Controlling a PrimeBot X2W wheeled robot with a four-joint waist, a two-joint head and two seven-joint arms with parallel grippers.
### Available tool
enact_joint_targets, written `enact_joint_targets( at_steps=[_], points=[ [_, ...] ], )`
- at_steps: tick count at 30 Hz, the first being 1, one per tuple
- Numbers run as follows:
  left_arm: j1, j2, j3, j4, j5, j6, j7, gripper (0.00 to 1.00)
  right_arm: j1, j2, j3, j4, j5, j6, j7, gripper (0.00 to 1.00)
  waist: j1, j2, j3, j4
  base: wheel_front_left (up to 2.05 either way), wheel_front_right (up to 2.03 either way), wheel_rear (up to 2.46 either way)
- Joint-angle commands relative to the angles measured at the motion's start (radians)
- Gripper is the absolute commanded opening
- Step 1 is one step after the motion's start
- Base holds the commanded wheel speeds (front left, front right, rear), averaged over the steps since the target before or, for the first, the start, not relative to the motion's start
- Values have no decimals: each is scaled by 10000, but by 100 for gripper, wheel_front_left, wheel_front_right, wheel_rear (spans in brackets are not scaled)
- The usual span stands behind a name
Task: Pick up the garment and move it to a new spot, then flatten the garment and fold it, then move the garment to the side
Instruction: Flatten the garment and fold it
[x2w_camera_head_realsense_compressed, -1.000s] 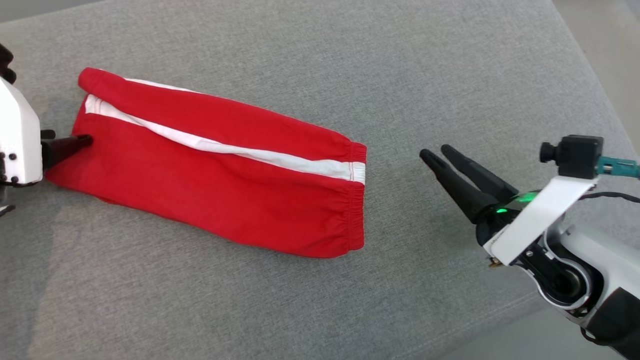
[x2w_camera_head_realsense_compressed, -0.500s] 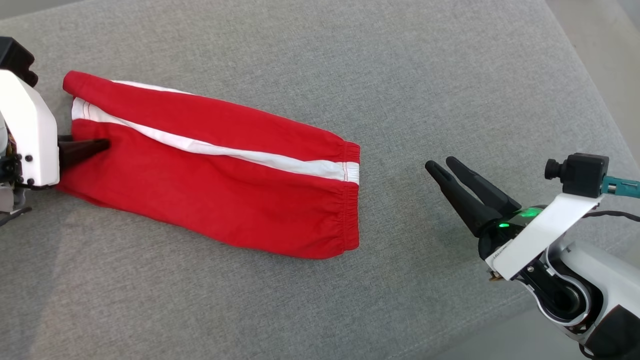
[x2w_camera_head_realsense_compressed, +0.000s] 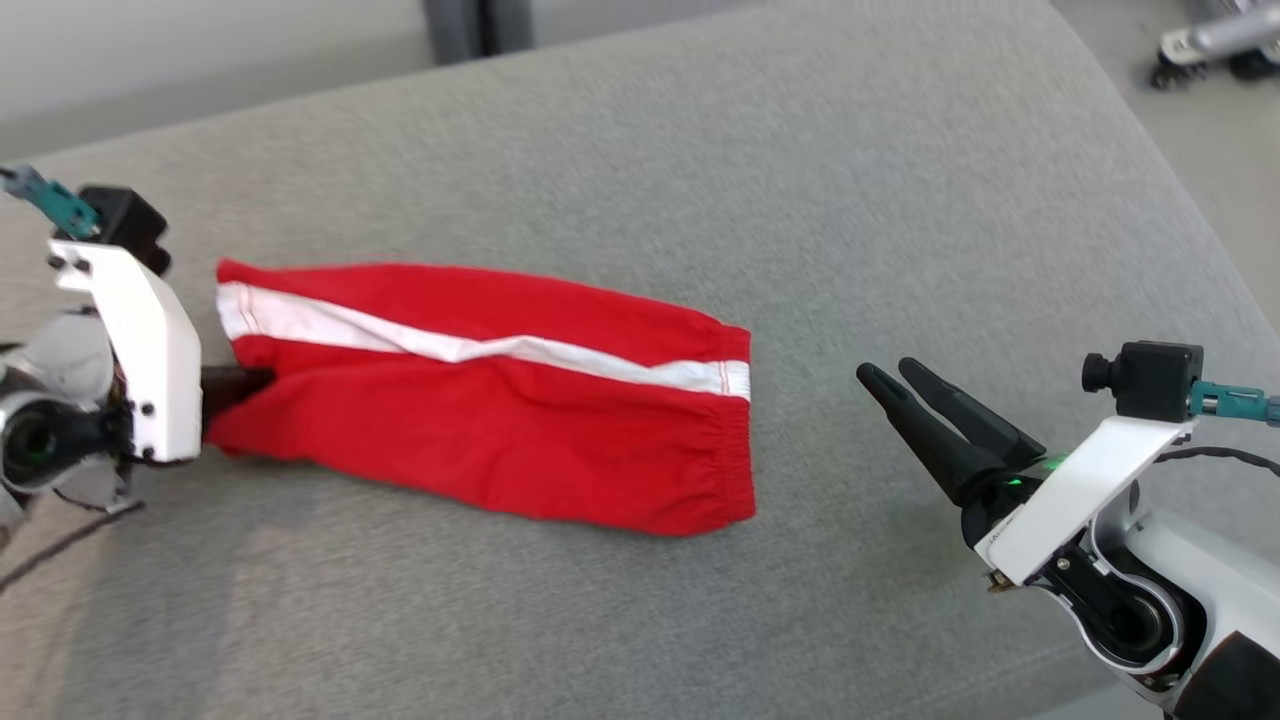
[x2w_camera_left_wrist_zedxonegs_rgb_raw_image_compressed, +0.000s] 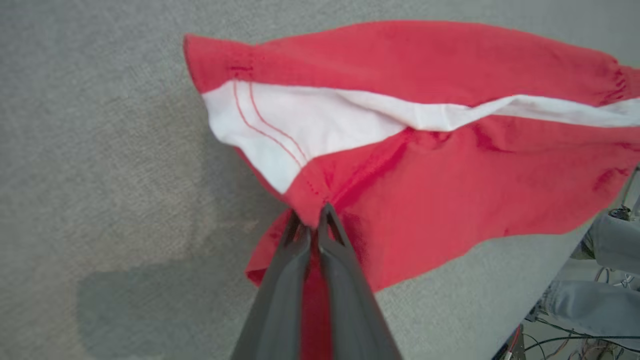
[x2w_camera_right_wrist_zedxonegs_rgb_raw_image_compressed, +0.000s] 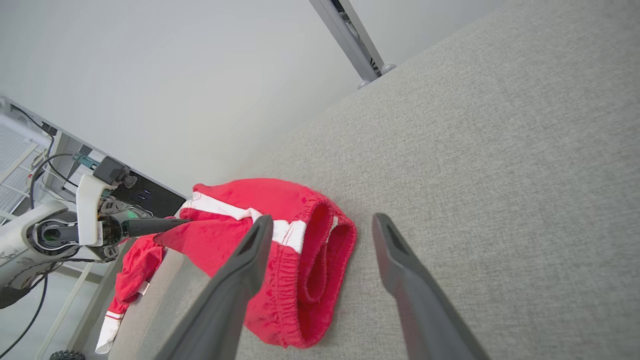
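Observation:
A red garment (x2w_camera_head_realsense_compressed: 480, 430) with a white side stripe lies lengthwise on the grey padded surface (x2w_camera_head_realsense_compressed: 700, 200), its elastic waistband toward the right. My left gripper (x2w_camera_head_realsense_compressed: 255, 380) is shut on the garment's left end. In the left wrist view its fingers (x2w_camera_left_wrist_zedxonegs_rgb_raw_image_compressed: 280, 290) pinch the red cloth (x2w_camera_left_wrist_zedxonegs_rgb_raw_image_compressed: 450, 175) just below the white stripe, and that end is raised off the surface. My right gripper (x2w_camera_head_realsense_compressed: 885, 370) stands open to the right of the waistband, apart from it. In the right wrist view the garment (x2w_camera_right_wrist_zedxonegs_rgb_raw_image_compressed: 305, 280) lies just ahead of the spread right gripper (x2w_camera_right_wrist_zedxonegs_rgb_raw_image_compressed: 322, 219).
The padded surface ends close to the left arm and at the right behind my right arm. A metal post (x2w_camera_head_realsense_compressed: 480, 25) stands beyond the far edge. Wheeled equipment (x2w_camera_head_realsense_compressed: 1210, 45) sits on the floor at the far right. More red cloth (x2w_camera_right_wrist_zedxonegs_rgb_raw_image_compressed: 130, 280) hangs over the surface's left edge.
My left gripper has shut on the garment's left end and lifted it, bunching the cloth there. The head camera has tilted up, shifting the whole picture. The right gripper stays open.

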Motion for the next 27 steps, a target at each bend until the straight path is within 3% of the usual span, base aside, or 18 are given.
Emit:
enact_joint_targets(
  at_steps=[1, 13, 22, 23, 24, 27],
  points=[
    [275, 4, 1, -118, -100, -14, -152, 0, 145, -55, 3, 72, 71, 5, 64, 100, 0, 0, -542, 503, 0, 0, 0],
    [1876, 242, 22, -474, -721, 29, -934, 0, 724, -335, -82, 286, 335, 5, 182, 100, 0, 0, -1649, 1417, 0, 0, 0],
    [2992, 49, -50, -379, -1175, 231, -1366, 0, 1050, -519, -71, 295, 431, 5, 311, 100, 0, 0, -2166, 1648, 0, 0, 0],
    [3050, 12, -60, -320, -1150, 230, -1443, 10, 1054, -542, -68, 295, 437, 5, 345, 100, 0, 0, -2221, 1657, 0, 0, 0],
    [3093, -36, -77, -261, -1108, 223, -1508, 100, 1066, -558, -66, 289, 444, 5, 377, 100, 0, 0, -2271, 1665, 0, 0, 0],
    [3253, -149, -136, -78, -1071, 189, -1568, 100, 1175, -606, -70, 262, 431, 5, 394, 100, 0, 0, -2426, 1701, 0, 0, 0]
  ],
)
